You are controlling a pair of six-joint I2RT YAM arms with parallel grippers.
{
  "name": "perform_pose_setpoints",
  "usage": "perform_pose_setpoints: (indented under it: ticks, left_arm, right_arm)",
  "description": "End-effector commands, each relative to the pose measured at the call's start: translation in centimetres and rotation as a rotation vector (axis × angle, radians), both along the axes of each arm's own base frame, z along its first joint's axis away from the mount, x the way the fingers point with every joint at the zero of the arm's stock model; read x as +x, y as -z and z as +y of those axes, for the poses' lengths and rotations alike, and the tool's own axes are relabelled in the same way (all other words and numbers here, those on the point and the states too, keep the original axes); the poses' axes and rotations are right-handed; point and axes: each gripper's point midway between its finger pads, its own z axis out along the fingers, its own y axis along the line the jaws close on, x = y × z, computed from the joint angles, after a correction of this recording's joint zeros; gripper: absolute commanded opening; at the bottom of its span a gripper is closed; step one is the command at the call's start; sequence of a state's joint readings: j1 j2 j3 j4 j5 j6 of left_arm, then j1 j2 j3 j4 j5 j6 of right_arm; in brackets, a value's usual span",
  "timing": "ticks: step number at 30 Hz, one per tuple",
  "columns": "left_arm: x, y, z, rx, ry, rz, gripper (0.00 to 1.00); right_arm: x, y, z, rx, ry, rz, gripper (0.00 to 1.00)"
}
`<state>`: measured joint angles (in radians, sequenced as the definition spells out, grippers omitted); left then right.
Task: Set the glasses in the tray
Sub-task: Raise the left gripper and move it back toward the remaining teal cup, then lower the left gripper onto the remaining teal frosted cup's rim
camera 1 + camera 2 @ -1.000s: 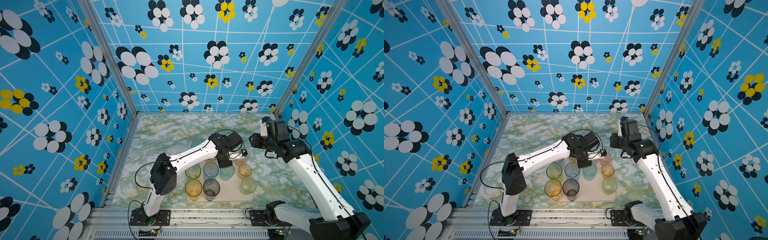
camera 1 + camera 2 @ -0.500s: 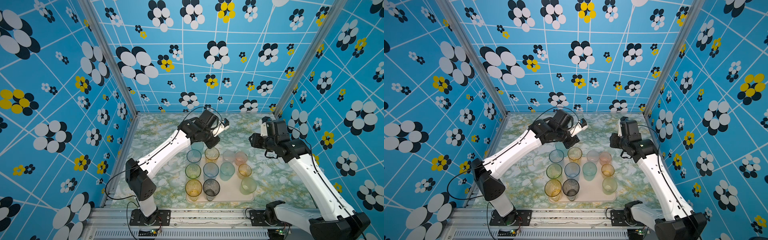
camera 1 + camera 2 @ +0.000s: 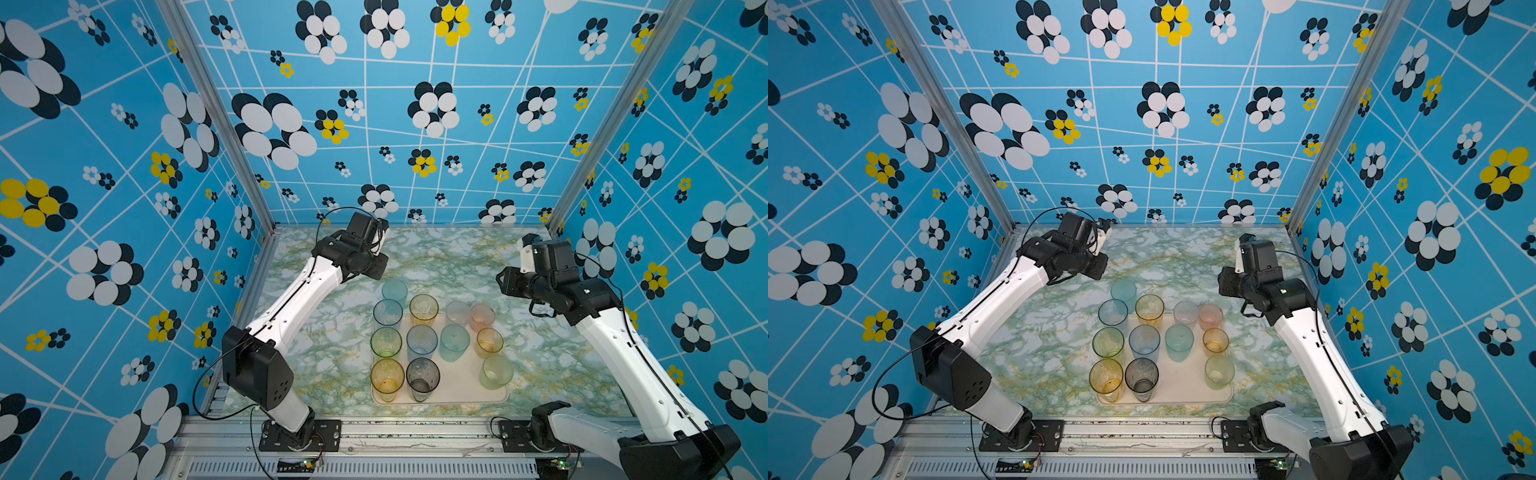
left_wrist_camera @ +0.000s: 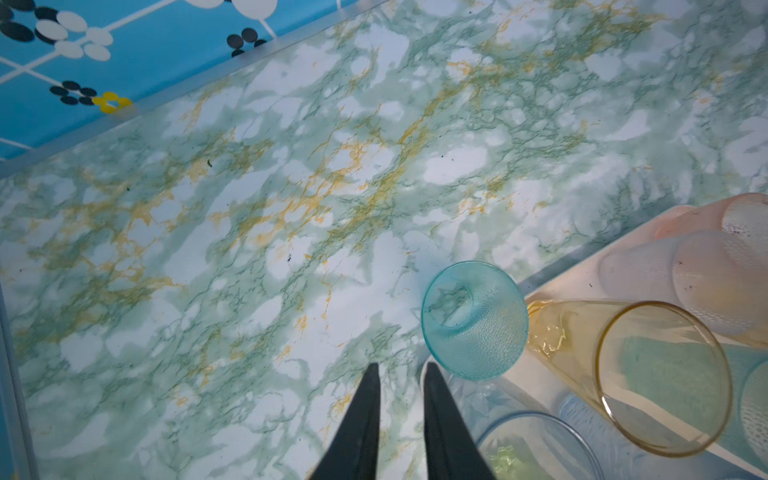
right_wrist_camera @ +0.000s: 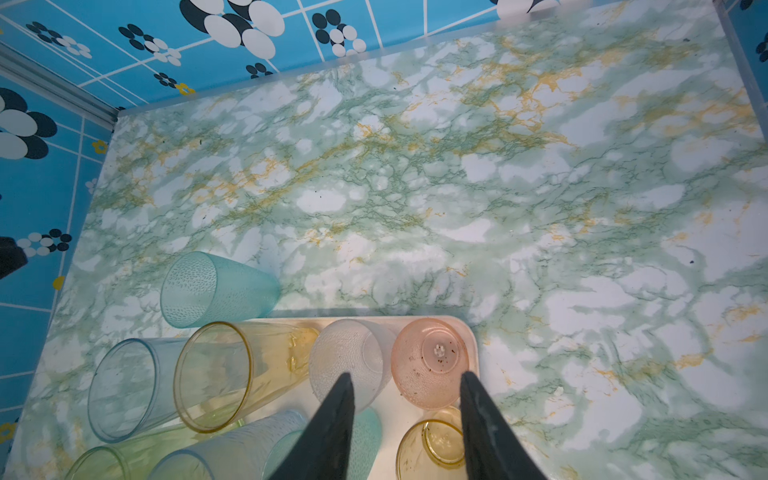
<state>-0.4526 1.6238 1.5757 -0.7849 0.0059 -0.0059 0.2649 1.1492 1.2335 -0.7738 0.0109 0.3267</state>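
Resetting between placements, I have my left hand point(image 4: 402, 368) pulled up with its fingers a narrow slit apart, grasping nothing. My right hand point(image 5: 406, 374) hangs released about half wide, also empty, with the pink glass point(image 5: 430, 361) and clear glass point(image 5: 349, 357) below its tips.

One teal glass point(image 4: 473, 320) stands on the worktop point(image 4: 291, 187) just ahead of my left fingertips, outside the tray's point(image 3: 455, 384) far rim. I judge it the last one out, though I cannot tell whether the blue glass point(image 3: 387, 311) beside it is fully on the tray.

Next I need to spread the left hand wider, come down from the open side away from the amber glass point(image 3: 424, 309), then carry it to the tray's bare patch.

A second ago that left hand was low over the tray's far row; now it is drawn back. The right arm has not moved.
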Motion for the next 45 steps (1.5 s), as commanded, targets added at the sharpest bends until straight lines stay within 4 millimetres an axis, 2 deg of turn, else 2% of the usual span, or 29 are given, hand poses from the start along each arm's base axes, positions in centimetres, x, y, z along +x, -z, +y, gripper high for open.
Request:
perform_pose_setpoints:
  ticks: [1, 8, 14, 18, 19, 27, 37, 45]
  left_arm:
    - [1.0, 2.1, 0.3, 0.010, -0.040, 0.031, 0.22]
    - [2.6, 5.0, -1.3, 0.001, 0.000, 0.091, 0.22]
    - [2.8, 7.0, -2.0, 0.013, 0.024, 0.143, 0.24]
    - [2.8, 7.0, -2.5, 0.005, 0.040, 0.142, 0.24]
    - [2.9, 7.8, -2.6, 0.013, 0.041, 0.159, 0.24]
    - [3.3, 9.1, -3.1, 0.031, 0.059, 0.185, 0.28]
    - [2.9, 9.5, -3.5, 0.051, 0.076, 0.192, 0.27]
    - [3.8, 7.0, -2.4, 0.046, 0.030, 0.097, 0.27]
  right_arm:
    - [-0.3, 1.1, 0.1, 0.006, -0.008, 0.040, 0.44]
    - [-0.3, 1.4, 0.0, 0.004, -0.005, 0.045, 0.44]
    - [-0.3, 1.5, 0.0, -0.004, -0.008, 0.047, 0.44]
    - [-0.1, 1.5, 0.1, -0.005, -0.011, 0.047, 0.44]
    - [0.0, 1.5, 0.1, -0.004, -0.012, 0.047, 0.44]
    - [0.0, 1.5, 0.0, -0.012, -0.012, 0.047, 0.44]
    - [0.2, 1.5, 0.1, -0.010, -0.013, 0.046, 0.44]
    - [0.2, 1.7, 0.1, -0.007, -0.012, 0.050, 0.44]
